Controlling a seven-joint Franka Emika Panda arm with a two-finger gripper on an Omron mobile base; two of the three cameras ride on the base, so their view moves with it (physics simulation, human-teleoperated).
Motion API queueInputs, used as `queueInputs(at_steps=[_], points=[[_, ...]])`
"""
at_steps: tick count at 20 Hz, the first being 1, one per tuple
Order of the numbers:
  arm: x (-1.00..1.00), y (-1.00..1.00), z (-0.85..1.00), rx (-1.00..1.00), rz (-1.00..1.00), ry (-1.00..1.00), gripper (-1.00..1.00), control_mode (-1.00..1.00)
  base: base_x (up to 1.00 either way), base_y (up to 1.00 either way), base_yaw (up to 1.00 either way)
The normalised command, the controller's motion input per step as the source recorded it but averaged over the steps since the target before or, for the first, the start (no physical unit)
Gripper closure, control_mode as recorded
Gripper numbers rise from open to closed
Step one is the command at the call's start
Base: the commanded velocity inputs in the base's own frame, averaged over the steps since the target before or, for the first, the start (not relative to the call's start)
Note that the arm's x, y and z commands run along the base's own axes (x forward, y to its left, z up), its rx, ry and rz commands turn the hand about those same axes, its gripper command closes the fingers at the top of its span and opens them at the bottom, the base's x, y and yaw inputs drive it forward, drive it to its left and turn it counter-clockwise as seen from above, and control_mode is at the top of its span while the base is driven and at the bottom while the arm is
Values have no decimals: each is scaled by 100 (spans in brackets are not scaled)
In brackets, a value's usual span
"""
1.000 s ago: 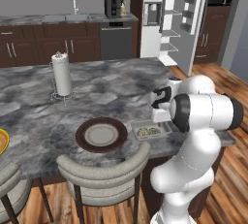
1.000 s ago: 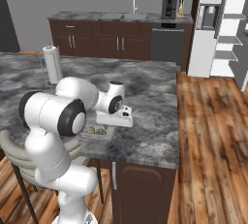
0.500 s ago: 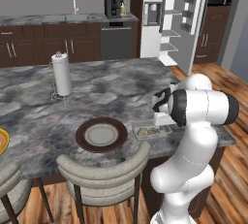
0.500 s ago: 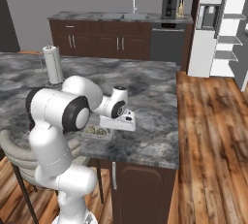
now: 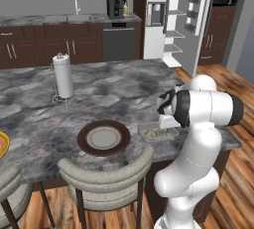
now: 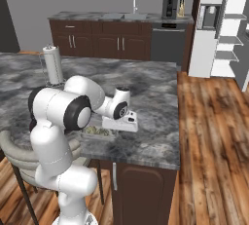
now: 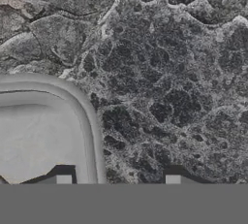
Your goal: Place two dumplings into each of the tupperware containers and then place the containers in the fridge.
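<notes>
Since a second ago the hand has dropped lower over the clear container (image 5: pixel 158 133) at the counter's (image 5: pixel 114 94) near edge, centre-right in the left base view. The gripper (image 7: pixel 116 180) straddles its rim, one fingertip inside and one outside; grip uncertain. Dumplings (image 6: pixel 97 131) lie inside. The fridge (image 5: pixel 178 20) stands open, upper right.
</notes>
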Motion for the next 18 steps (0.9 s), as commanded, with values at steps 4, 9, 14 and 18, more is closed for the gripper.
queueInputs(at_steps=[4,9,14,18], points=[[0,0,0,0,0,0,100,-100,0,0,0],[0,0,12,0,0,0,100,-100,0,0,0],[0,-5,89,2,-6,2,100,-100,0,0,0],[-10,19,97,0,-19,4,100,-100,0,0,0]])
